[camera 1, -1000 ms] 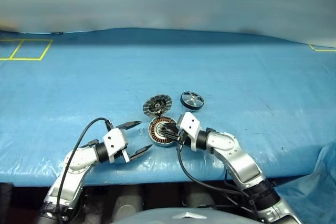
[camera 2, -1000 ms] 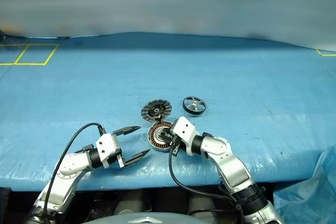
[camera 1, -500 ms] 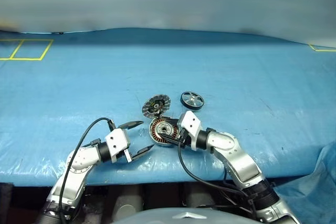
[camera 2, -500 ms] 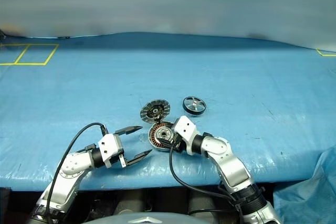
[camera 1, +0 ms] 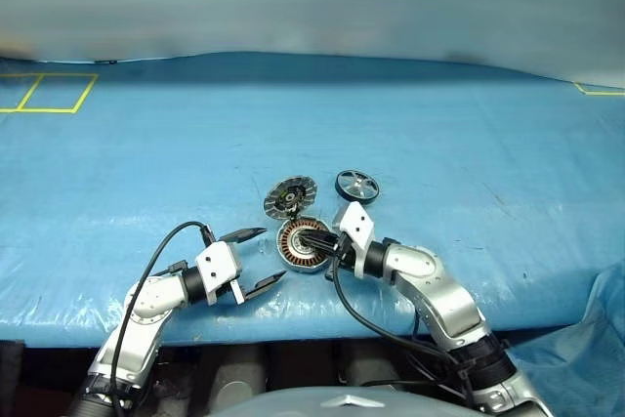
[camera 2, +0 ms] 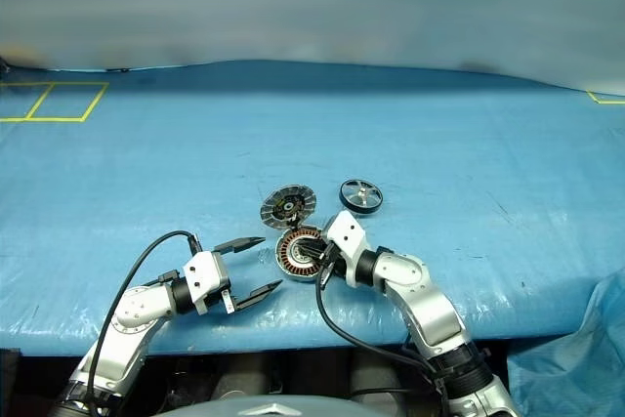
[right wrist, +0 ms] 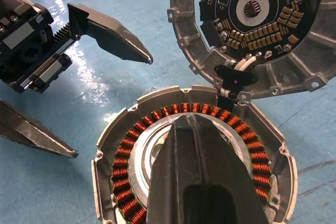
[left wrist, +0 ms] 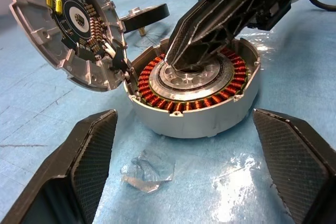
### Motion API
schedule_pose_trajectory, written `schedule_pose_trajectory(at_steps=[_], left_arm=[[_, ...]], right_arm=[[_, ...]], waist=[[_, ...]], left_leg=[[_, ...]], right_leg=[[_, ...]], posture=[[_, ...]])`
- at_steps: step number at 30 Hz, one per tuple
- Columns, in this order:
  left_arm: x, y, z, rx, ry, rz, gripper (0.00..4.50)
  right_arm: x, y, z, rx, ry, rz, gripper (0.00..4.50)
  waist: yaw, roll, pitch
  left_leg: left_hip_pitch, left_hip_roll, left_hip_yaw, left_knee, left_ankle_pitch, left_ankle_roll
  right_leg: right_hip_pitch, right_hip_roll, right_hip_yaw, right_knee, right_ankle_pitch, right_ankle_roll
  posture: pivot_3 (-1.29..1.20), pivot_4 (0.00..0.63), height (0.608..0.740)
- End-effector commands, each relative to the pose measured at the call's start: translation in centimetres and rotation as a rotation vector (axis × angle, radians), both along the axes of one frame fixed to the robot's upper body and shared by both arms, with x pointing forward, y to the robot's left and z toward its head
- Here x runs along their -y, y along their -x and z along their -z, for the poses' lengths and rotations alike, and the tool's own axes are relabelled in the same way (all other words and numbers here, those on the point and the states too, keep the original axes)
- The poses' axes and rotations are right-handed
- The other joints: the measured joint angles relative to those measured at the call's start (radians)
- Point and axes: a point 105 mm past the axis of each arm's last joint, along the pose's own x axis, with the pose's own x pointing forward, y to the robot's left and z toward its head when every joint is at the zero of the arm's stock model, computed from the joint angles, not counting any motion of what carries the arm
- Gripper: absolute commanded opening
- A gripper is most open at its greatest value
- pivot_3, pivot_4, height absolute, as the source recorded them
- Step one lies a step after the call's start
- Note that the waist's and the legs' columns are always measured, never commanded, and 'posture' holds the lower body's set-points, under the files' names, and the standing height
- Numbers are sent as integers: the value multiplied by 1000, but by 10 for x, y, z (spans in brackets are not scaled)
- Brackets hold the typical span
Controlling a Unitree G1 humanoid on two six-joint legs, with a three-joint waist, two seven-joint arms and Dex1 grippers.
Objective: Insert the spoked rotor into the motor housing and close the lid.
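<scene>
The right gripper (left wrist: 173, 64), jaws pressed together, pointed into the round silver-grey motor housing (left wrist: 195, 94) with copper windings; a nudge could shove the housing or flip shut its ribbed lid (left wrist: 65, 27). The left gripper's (camera 1: 257, 255) jaws stood spread beside it. One black-rimmed, silver-spoked rotor (camera 1: 357, 186) lay on the blue counter (camera 1: 469, 144) just behind: one housing, one lid, one rotor.
</scene>
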Motion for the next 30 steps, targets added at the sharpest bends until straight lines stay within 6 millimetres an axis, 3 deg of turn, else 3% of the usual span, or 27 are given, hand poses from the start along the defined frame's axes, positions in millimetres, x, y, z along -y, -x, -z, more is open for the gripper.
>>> schedule_pose_trajectory(at_steps=[1,5,11,16,19,23,30], left_arm=[[3,0,-3,20,10,8,4385],[3,0,-3,20,8,8,4385],[2,0,-3,19,6,5,4385],[-4,0,-2,14,-2,2,4385],[-7,0,0,11,-5,1,4385],[-11,-1,2,6,-3,3,4385],[-13,-2,3,13,1,6,4385]], right_arm=[[-1,-5,-10,31,-14,4,25],[-3,-3,-7,28,18,-16,25],[-1,3,18,56,231,-81,25],[2,-1,21,94,302,-74,25],[-2,0,11,97,236,-77,25],[-8,1,-16,98,56,-57,25],[1,-1,-39,127,-30,-26,25]], waist=[[0,0,0],[0,0,0],[-1,0,-1],[-1,-2,-3],[-1,-2,-3],[0,-2,-3],[0,-2,-3]], left_leg=[[0,0,0,0,0,0],[0,0,0,0,0,0],[1,0,0,0,0,0],[3,0,0,0,0,0],[3,1,0,0,0,0],[2,1,0,0,0,0],[0,1,0,0,0,0]], right_leg=[[0,0,0,0,0,0],[0,0,0,0,0,0],[0,0,0,0,0,0],[1,0,0,0,0,0],[1,0,0,0,0,0],[0,0,0,0,1,-1],[0,0,0,0,1,-1]], posture=[[0,150,740],[0,150,740],[0,150,740],[0,150,740],[0,150,740],[0,150,740],[0,150,740]])
